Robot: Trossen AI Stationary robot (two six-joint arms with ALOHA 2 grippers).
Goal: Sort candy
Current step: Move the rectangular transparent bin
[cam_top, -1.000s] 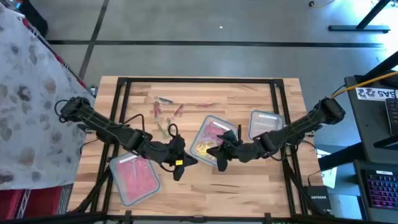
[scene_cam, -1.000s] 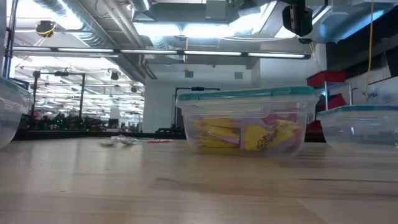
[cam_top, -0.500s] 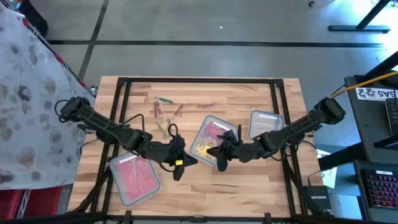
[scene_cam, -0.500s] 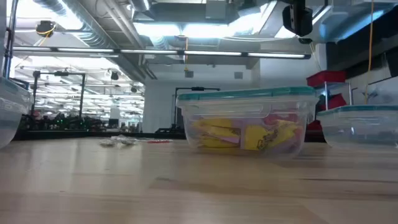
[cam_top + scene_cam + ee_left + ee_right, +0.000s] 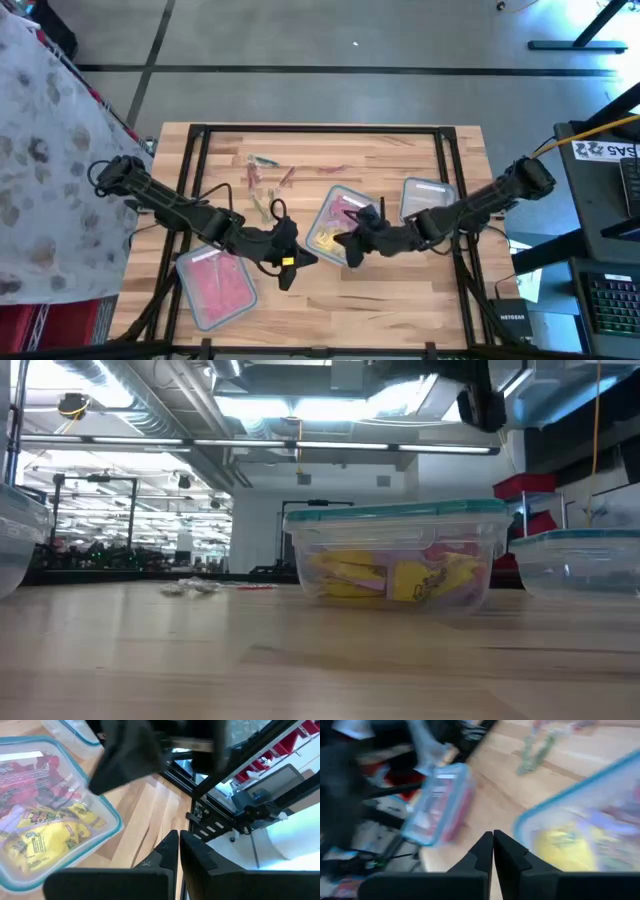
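Three clear containers stand on the wooden table. The middle container (image 5: pixel 338 222) holds yellow and red/pink candy (image 5: pixel 40 840). The left container (image 5: pixel 215 287) holds pink candy. Loose candy (image 5: pixel 265 180) lies on the bare wood toward the far edge. My left gripper (image 5: pixel 308 259) is shut and empty, above the table just left of the middle container's near corner. My right gripper (image 5: pixel 342 243) is shut and empty too, over that container's near edge. The two grippers point toward each other.
The right container (image 5: pixel 428 198) stands beside the right arm. A black frame (image 5: pixel 320 129) runs around the tabletop. Bare wood (image 5: pixel 380 300) lies along the near edge between the arms.
My right gripper has shifted a little toward the table's far edge over the middle container, still shut. The right wrist view is blurred by this motion.
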